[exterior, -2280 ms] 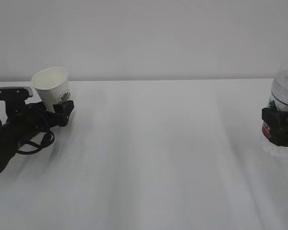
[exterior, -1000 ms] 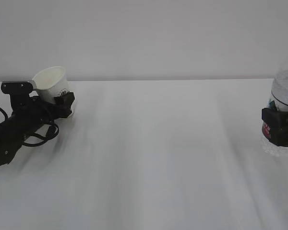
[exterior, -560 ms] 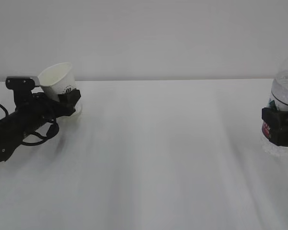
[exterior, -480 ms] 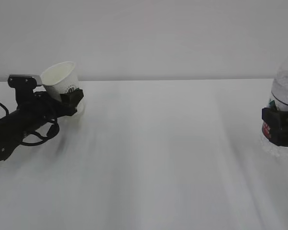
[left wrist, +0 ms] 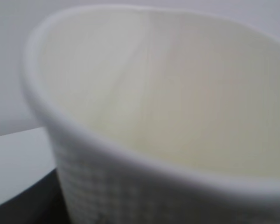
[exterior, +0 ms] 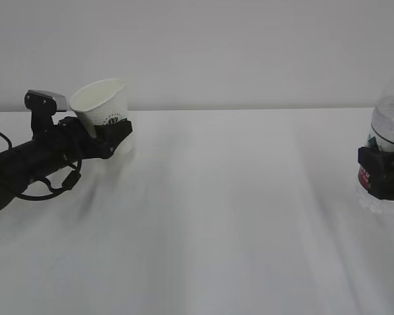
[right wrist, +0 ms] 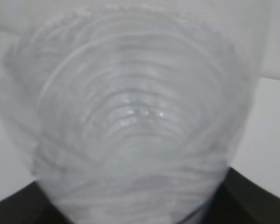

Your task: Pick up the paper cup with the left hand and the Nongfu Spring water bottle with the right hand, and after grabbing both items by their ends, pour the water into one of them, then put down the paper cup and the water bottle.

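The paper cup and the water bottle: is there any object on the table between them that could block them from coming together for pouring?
Nothing visible does. The paper cup sits in the left gripper at far left, the water bottle in the right gripper at far right. The table between them shows only bare white surface.

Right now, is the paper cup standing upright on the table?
No, the paper cup is tilted in the left hand, its mouth leaning left.
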Available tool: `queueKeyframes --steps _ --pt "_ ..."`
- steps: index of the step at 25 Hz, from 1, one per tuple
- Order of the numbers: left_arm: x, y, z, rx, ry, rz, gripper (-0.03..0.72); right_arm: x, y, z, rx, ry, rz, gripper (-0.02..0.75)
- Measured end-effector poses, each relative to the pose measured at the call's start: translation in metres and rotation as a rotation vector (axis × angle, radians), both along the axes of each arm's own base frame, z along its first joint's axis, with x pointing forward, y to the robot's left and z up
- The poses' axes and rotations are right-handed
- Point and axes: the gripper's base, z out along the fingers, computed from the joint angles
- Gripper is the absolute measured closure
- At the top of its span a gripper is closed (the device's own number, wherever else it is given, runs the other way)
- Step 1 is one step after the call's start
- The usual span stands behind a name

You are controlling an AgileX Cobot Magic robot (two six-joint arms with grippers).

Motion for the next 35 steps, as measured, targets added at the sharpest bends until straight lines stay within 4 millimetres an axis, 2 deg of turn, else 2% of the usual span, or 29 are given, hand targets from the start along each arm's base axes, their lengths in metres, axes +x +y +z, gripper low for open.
queueKeyframes --steps 9,13,23,29,35 --pt "-0.010 -0.012 -0.003 0.025 0.026 -0.161 0.175 0.002 0.001 0.006 0.011 -0.066 0.003 0.244" --pt "-0.017 -0.029 -0.003 0.031 0.030 -0.234 0.175 0.003 0.001 0.009 0.017 -0.098 0.004 0.244" --pt "-0.050 -0.101 -0.003 0.039 0.027 -0.450 0.175 0.003 0.001 0.009 0.017 -0.098 0.004 0.244" --pt "-0.079 -0.144 -0.003 0.043 0.024 -0.590 0.175 0.003 0.001 0.009 0.027 -0.097 0.000 0.244" --pt "-0.107 -0.177 -0.003 0.046 0.021 -0.703 0.175 0.001 0.000 0.010 0.028 -0.086 -0.002 0.244"
